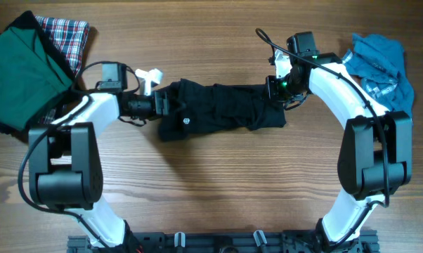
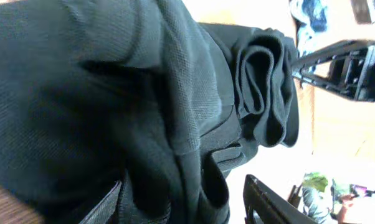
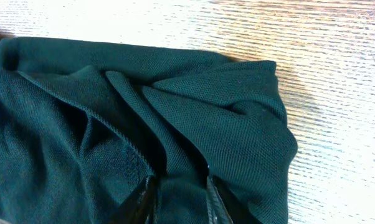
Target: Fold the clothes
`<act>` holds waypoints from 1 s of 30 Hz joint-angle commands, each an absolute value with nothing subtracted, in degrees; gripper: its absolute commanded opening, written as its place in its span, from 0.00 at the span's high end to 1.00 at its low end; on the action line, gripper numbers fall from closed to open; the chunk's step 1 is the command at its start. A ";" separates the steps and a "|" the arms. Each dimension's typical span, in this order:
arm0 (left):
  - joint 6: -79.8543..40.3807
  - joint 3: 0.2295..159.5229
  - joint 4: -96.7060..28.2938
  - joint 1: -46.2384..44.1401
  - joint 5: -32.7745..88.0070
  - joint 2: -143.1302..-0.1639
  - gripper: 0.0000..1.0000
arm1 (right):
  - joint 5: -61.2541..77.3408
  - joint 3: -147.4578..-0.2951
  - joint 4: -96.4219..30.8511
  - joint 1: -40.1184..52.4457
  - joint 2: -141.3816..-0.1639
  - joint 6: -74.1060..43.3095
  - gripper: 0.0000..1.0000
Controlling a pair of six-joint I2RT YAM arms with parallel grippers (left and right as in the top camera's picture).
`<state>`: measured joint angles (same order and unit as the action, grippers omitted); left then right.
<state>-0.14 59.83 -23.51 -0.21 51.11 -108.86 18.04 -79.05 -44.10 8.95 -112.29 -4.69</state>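
A black garment (image 1: 218, 107) lies bunched in a long strip across the middle of the wooden table. My left gripper (image 1: 164, 104) is at its left end. In the left wrist view the black cloth (image 2: 113, 93) fills the left and middle of the frame and lies between the spread fingers (image 2: 187, 196), with a gap showing beside the right finger. My right gripper (image 1: 276, 90) is at the strip's right end. In the right wrist view its fingers (image 3: 180, 190) are part open over a fold of the cloth (image 3: 81, 124).
A dark green garment (image 1: 18, 70) and a plaid cloth (image 1: 67, 35) lie at the far left. A blue garment (image 1: 380, 63) is heaped at the far right. Bare wood (image 1: 218, 183) lies in front of the black strip.
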 commanded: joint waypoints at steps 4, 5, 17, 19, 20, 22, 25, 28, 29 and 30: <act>1.28 59.55 -24.64 -4.16 42.76 -109.73 0.36 | 17.61 -79.37 -44.14 8.75 -112.95 -4.49 0.73; 1.23 59.55 -24.32 -4.82 41.47 -109.73 0.44 | 17.58 -79.37 -44.12 8.75 -112.95 -4.49 0.73; -8.16 61.54 -20.14 -0.40 40.75 -108.20 0.96 | 17.61 -79.40 -46.04 8.75 -112.92 -4.58 0.35; -8.16 61.89 -21.39 1.58 39.88 -106.59 0.96 | 18.06 -79.64 -45.67 8.75 -112.77 -4.69 0.35; -8.14 61.89 -21.78 2.24 39.35 -106.00 0.96 | 18.79 -79.85 -45.41 8.75 -112.55 -4.67 0.35; -7.92 61.89 -23.70 4.16 36.64 -104.25 0.96 | 21.10 -81.69 -45.01 8.75 -111.50 -4.58 0.35; -7.33 61.89 -25.17 4.51 35.31 -104.01 0.96 | 22.09 -84.33 -46.04 8.75 -110.72 -4.64 0.34; -7.27 61.95 -25.56 4.51 33.19 -103.44 0.96 | 22.22 -84.86 -47.81 8.75 -110.67 -4.56 0.34; -7.27 62.11 -25.54 4.51 32.32 -102.91 0.96 | 22.65 -84.86 -48.58 8.78 -110.67 -4.43 0.34; -7.29 62.35 -25.65 4.51 31.81 -102.39 0.96 | 23.29 -84.86 -48.97 8.82 -110.67 -4.40 0.34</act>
<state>-7.42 60.84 -25.54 4.29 35.24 -105.30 20.93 -83.85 -47.77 8.95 -112.07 -4.67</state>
